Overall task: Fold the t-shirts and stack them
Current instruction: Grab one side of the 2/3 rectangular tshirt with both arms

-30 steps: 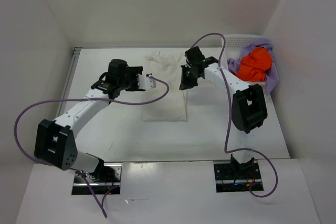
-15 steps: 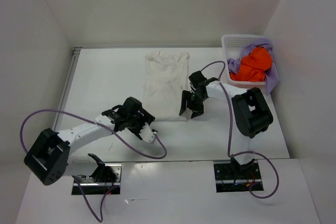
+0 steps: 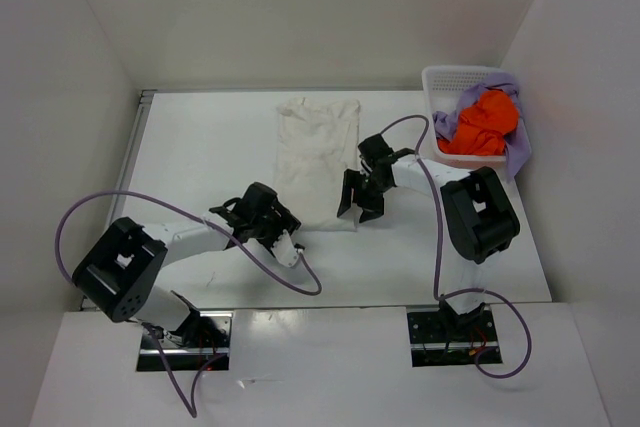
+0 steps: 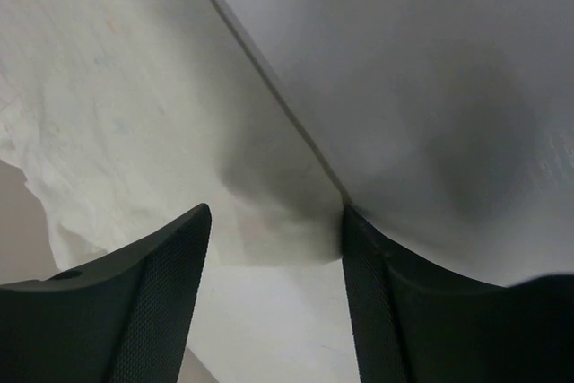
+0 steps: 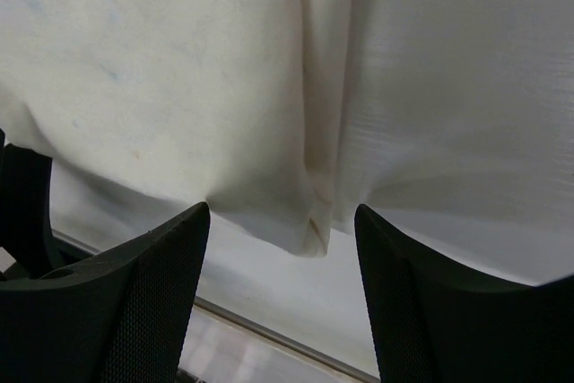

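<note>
Black fingers [image 5: 134,311] apart over cream-white t-shirt [image 3: 318,162]

One camera sits high behind me and looks down on the whole white counter [image 3: 200,147]. Two more look past my left claw [image 4: 273,230] and right claw [image 5: 280,221], very close. All three see the flat cream-white cloth t-shirt [image 3: 318,162].

Cream-white t-shirt [image 3: 318,162]: plain, faint grey crease shading, on white table [image 3: 200,147], left of basket [image 3: 437,77] in overhead view. Basket white, perforated grid pattern. Inside basket: bright orange t-shirt [image 3: 482,124], lavender t-shirt [image 3: 518,152] around it. Left gripper [image 4: 273,213], right gripper [image 5: 282,211]: black, fine mesh texture. Cables [image 3: 90,212] purple.
</note>
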